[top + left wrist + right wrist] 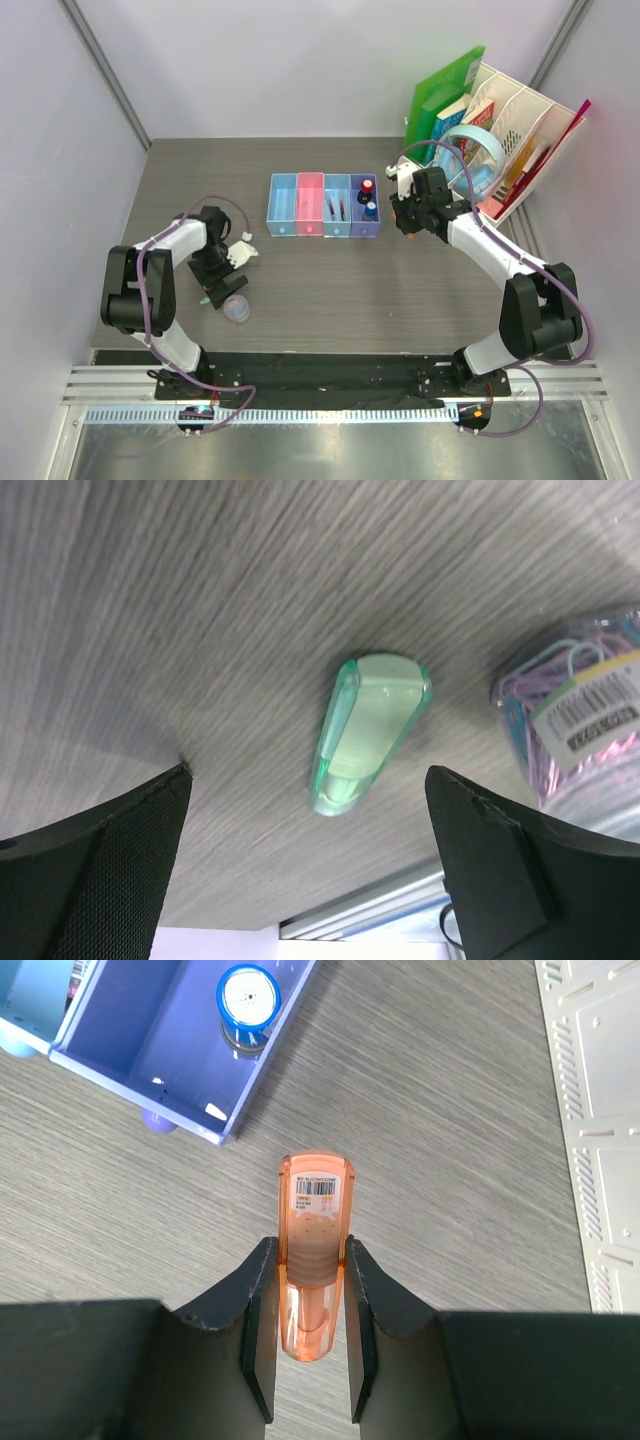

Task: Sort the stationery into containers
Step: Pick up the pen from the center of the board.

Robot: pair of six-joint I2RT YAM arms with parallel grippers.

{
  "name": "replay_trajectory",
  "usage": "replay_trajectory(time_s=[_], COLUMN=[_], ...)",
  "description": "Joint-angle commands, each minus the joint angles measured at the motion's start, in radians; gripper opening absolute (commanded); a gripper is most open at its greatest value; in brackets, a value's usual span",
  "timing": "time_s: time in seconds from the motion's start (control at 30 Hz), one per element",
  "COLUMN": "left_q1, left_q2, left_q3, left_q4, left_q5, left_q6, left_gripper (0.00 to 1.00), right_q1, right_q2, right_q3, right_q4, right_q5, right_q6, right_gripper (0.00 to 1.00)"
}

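Note:
A short orange piece (316, 1195) with a barcode label sits between the pads of my right gripper (313, 1252), which is shut on it over the table just right of the purple-blue tray (120, 1065). A blue-capped bit (248, 995) stands in that tray. The four joined containers (283, 228) lie mid-table, with slim pens (330, 207) in the third from the left. My left gripper (310, 865) is open above the table, with the short green piece (368, 732) lying between and just beyond its fingers. A round translucent disc (580, 710) full of paper clips lies to its right.
The white perforated desk organizer (520, 130) with books, a green folder (445, 85) and blue headphones (480, 160) stands at the back right, close behind my right arm. The table's near edge and metal rail (400, 905) run just below the green piece.

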Motion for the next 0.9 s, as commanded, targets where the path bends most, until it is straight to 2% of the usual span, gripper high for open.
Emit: replay_trajectory(time_s=[0.0,0.17,0.33,0.47,0.57,0.6,0.67,0.7,0.73,0.87], left_q1=[-0.040,-0.072,-0.095,-0.121,-0.139,-0.141,-0.143,-0.144,-0.144,-0.144], left_q2=[0.019,0.033,0.024,0.021,0.035,0.045,0.059,0.065,0.078,0.082], left_q3=[-0.068,-0.106,-0.138,-0.168,-0.183,-0.183,-0.180,-0.177,-0.174,-0.152], left_q4=[0.196,0.266,0.289,0.309,0.318,0.319,0.314,0.308,0.308,0.296], left_q5=[0.093,0.074,0.076,0.068,0.056,0.055,0.053,0.050,0.050,0.039], left_q6=[0.008,0.010,0.027,0.037,0.047,0.047,0.044,0.041,0.037,0.018], left_gripper=[1.00,0.99,0.82,0.69,0.55,0.42,0.25,0.06,0.00,0.00], right_q1=[-0.007,-0.007,-0.007,-0.005,-0.005,-0.005,0.002,0.010,0.022,0.068], right_q2=[-0.044,-0.052,-0.060,-0.052,-0.029,-0.022,0.008,0.023,0.038,0.135], right_q3=[0.056,0.084,0.127,0.226,0.313,0.333,0.390,0.409,0.444,0.531], right_q4=[-0.025,-0.040,-0.054,-0.073,-0.089,-0.093,-0.093,-0.091,-0.090,-0.074], right_q5=[0.015,0.008,0.007,-0.012,-0.024,-0.027,-0.039,-0.047,-0.051,-0.113], right_q6=[0.031,0.052,0.058,0.071,0.080,0.083,0.091,0.091,0.095,0.114], right_gripper=[0.02,0.02,0.02,0.02,0.02,0.03,0.03,0.03,0.03,0.03])
